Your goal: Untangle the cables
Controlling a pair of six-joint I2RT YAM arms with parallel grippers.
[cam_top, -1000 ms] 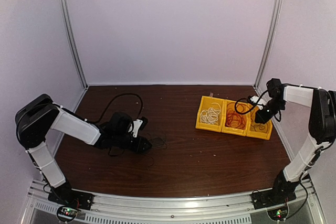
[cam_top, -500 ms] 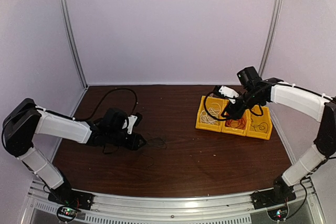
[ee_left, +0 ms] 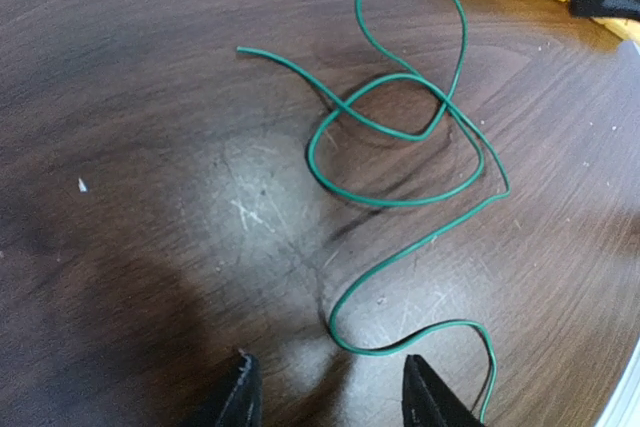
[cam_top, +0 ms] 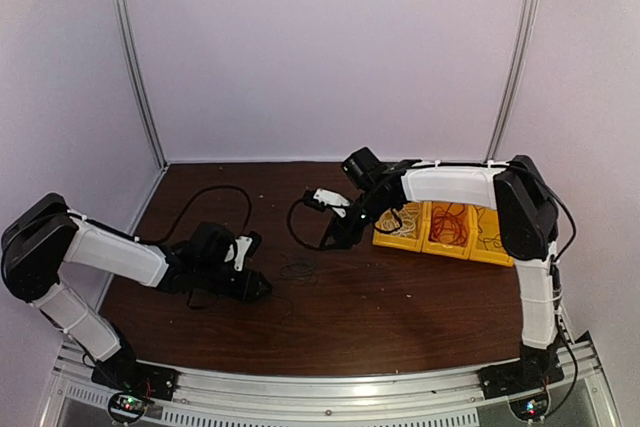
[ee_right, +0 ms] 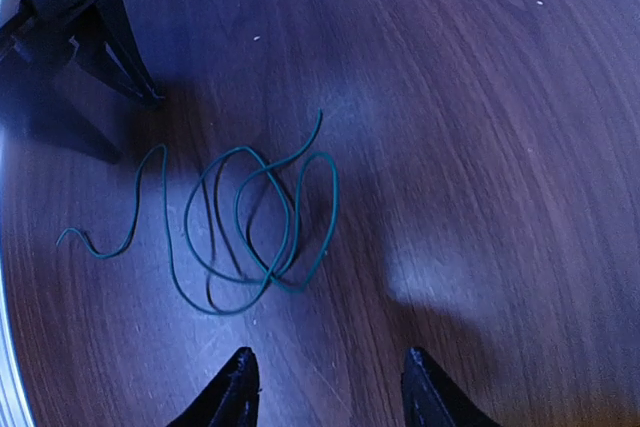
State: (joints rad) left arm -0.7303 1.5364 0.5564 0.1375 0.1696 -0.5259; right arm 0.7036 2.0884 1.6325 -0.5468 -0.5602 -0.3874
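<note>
A thin green cable lies in loose, crossing loops on the bench, between the two arms. The left jaws stand apart and empty, low over the bench just beside one tail of the cable. The right jaws, also apart and empty, hang above the loops. A red cable sits in the middle of three yellow bins at right.

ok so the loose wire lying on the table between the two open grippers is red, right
Not red: the wire is green, as both wrist views show. The rest holds: it lies loose on the table between the left gripper and the right gripper, both open.
</note>
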